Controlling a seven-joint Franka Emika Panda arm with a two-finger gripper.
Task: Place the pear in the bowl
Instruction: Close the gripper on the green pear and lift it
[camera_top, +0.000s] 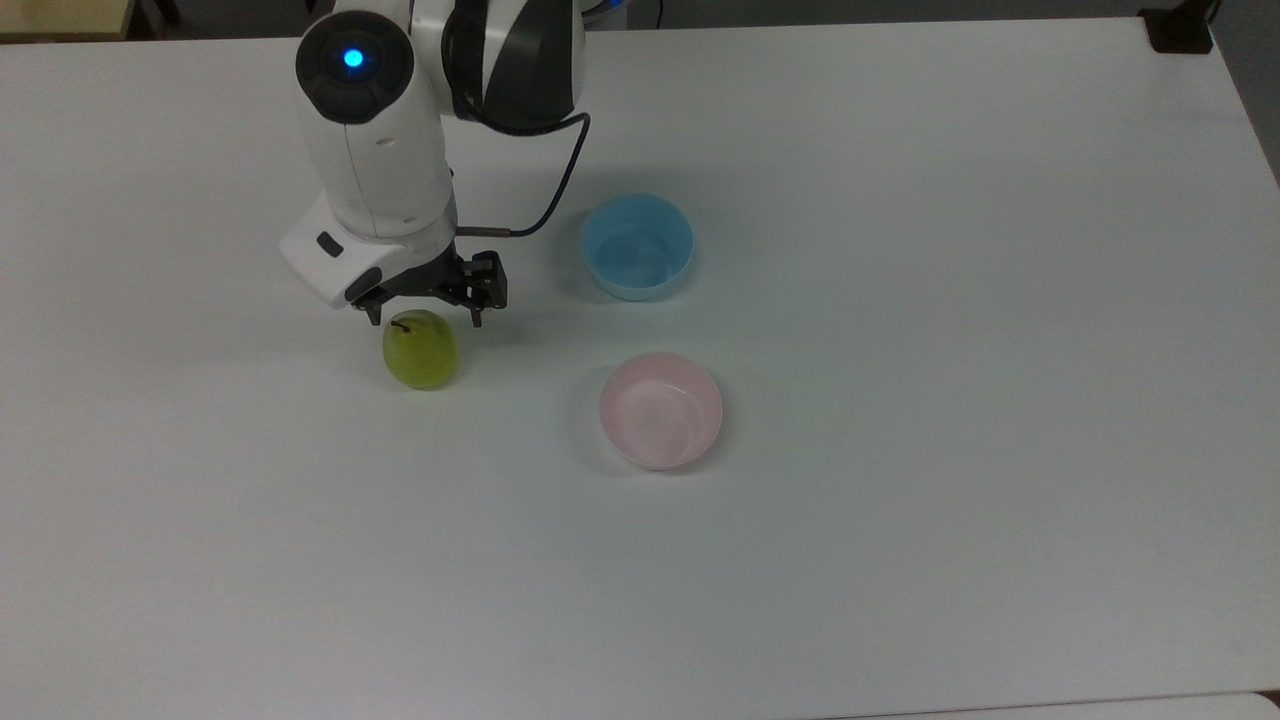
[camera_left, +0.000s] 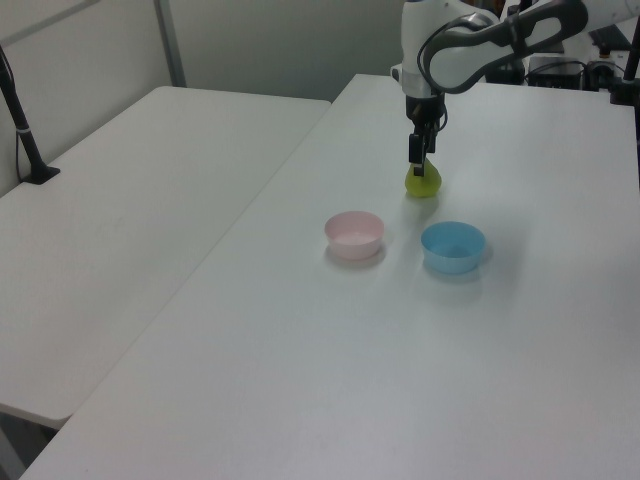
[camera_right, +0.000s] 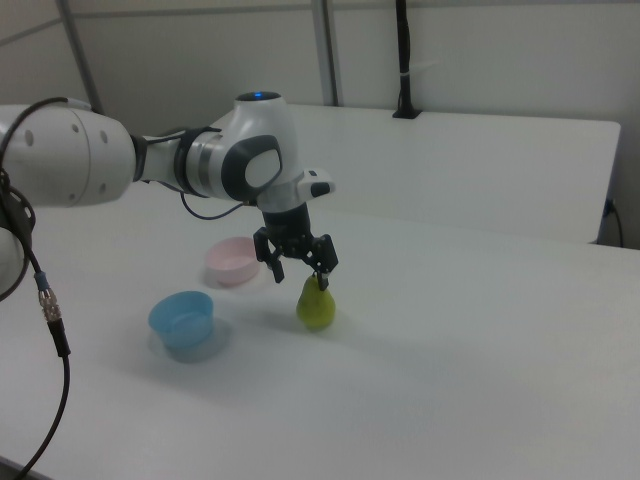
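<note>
though upright under the spread claw (camera_top: 425, 318), yellow-green pear (camera_top: 421, 350), rounded, short dark stem, unheld

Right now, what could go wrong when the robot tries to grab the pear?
The open gripper hangs just over the pear's top. The pear stands upright on a rounded bottom, so one finger touching first might tip or roll it. It narrows toward the stem, so a high pinch might slip off. Two bowls sit close together: the pink bowl and the blue bowl, so the pear might land in the wrong one.
</note>
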